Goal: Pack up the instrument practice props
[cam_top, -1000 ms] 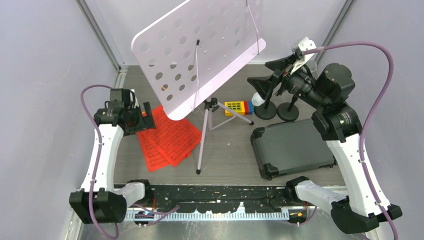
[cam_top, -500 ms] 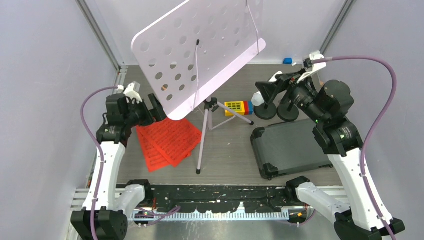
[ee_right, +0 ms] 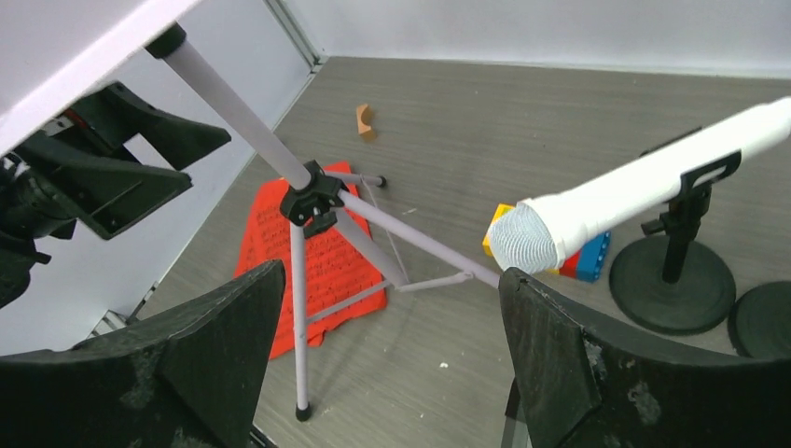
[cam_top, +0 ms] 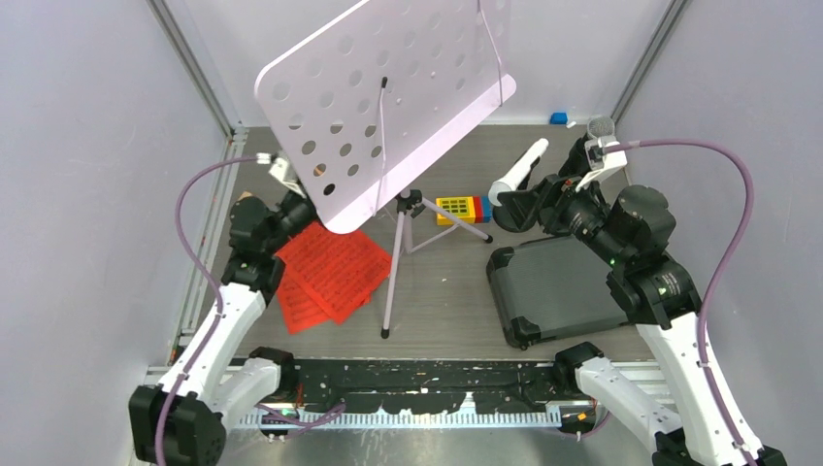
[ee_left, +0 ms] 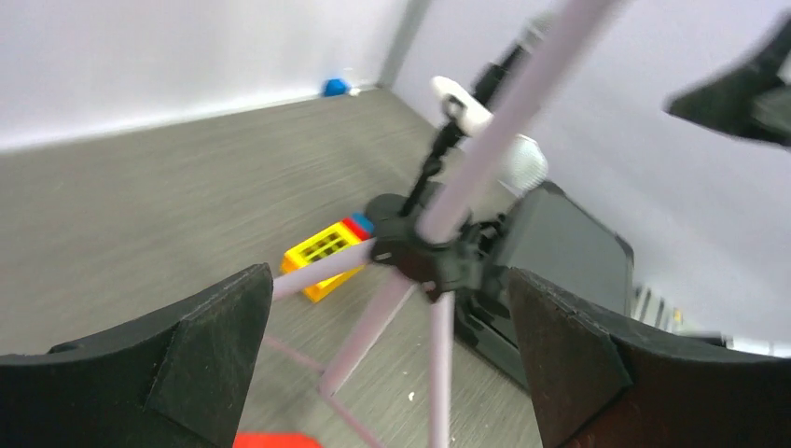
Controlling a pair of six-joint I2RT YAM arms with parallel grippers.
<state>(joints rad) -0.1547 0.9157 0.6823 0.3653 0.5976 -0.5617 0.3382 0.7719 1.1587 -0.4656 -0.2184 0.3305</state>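
Note:
The pale lilac perforated music desk (cam_top: 388,97) stands on its tripod legs (cam_top: 410,206) mid-table. Red sheet-music pages (cam_top: 328,274) lie on the table left of the legs. The white microphone (cam_top: 517,172) rests tilted in a black round-based holder (ee_right: 672,285), and a second holder base (ee_right: 760,317) sits beside it. The grey head of the black microphone (cam_top: 601,127) shows behind my right wrist. My left gripper (cam_top: 294,209) is open and empty above the pages, facing the tripod hub (ee_left: 424,252). My right gripper (cam_top: 532,202) is open and empty in front of the holders.
A dark rectangular hard case (cam_top: 568,286) lies shut at the front right. A yellow, red and blue toy brick (cam_top: 461,209) sits behind the tripod. A small blue piece (cam_top: 558,118) lies by the back wall, and a small brown piece (ee_right: 364,119) lies at the back left.
My left gripper has risen and swung right toward the tripod. My right gripper has drawn back and down from the microphones, uncovering the white one.

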